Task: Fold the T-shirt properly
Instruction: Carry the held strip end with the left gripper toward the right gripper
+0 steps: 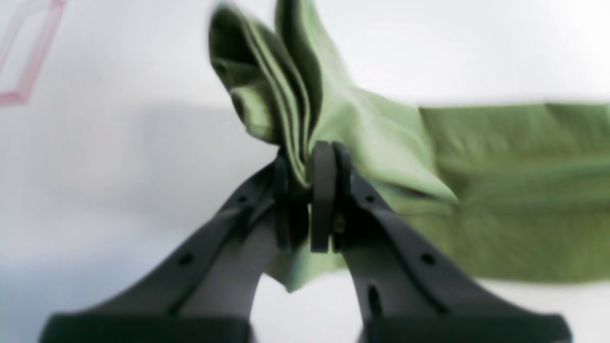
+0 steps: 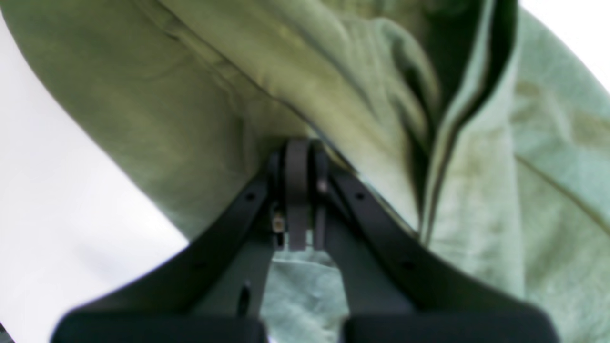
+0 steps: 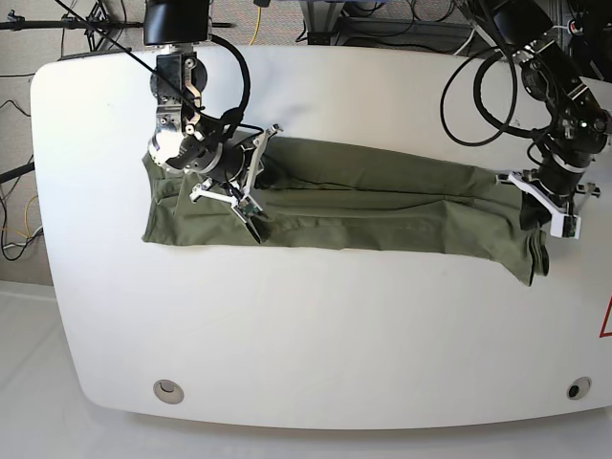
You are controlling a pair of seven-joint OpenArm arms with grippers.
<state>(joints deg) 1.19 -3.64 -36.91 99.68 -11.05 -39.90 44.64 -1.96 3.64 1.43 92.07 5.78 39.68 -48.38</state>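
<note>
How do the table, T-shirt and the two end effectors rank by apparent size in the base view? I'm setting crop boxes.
1. Table, largest.
2. T-shirt, a long folded band.
3. Left end effector and right end effector: about alike, both shut, only the left one on the T-shirt; partly hidden, so I won't rank them.

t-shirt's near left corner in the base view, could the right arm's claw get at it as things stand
Probably not yet: the right claw is shut and empty, above the T-shirt. The corner itself lies bare on the table close by.
</note>
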